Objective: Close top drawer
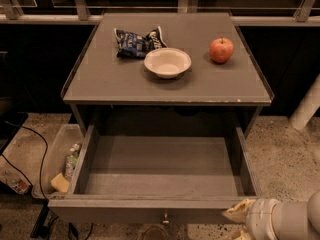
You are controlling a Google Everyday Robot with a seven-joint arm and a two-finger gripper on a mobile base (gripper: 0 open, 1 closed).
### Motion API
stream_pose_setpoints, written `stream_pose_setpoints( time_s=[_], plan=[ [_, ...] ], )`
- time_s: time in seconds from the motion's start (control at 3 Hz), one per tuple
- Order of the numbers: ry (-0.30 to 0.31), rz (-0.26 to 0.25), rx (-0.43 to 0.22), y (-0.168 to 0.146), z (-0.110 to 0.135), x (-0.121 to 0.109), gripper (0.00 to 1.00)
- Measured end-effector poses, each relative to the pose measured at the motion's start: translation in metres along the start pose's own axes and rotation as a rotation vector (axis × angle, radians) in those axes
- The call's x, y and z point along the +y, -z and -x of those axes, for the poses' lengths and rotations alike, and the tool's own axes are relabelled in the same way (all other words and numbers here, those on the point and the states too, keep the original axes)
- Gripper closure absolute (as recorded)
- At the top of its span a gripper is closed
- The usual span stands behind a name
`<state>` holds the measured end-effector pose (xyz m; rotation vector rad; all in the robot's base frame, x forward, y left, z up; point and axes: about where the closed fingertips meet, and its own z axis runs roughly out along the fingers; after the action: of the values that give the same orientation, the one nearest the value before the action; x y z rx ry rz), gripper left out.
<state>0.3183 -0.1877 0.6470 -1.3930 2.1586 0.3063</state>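
Note:
The top drawer point(162, 166) is pulled far out of the grey cabinet and is empty inside. Its flat front point(140, 214) runs along the bottom of the view, with a small round metal knob point(164, 217) at its centre. My gripper point(242, 216) sits at the bottom right, just by the right end of the drawer front, with the white arm behind it. Its pale open fingers show, at the frame's edge.
On the cabinet top point(100, 79) lie a dark chip bag point(137, 41), a white bowl point(167, 62) and a red apple point(221, 50). A clear bin point(52, 164) with a bottle and sponge stands on the floor at the left. Cables lie at the far left.

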Motion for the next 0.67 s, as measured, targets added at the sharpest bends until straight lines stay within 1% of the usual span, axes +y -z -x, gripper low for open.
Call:
stream_pose_setpoints(
  time_s=[0.33,0.67],
  plan=[
    [-0.002,-0.007,-0.009,-0.003,0.003,-0.002,0.14],
    [-0.006,-0.032,-0.051,-0.018,0.018,-0.031,0.37]
  ],
)
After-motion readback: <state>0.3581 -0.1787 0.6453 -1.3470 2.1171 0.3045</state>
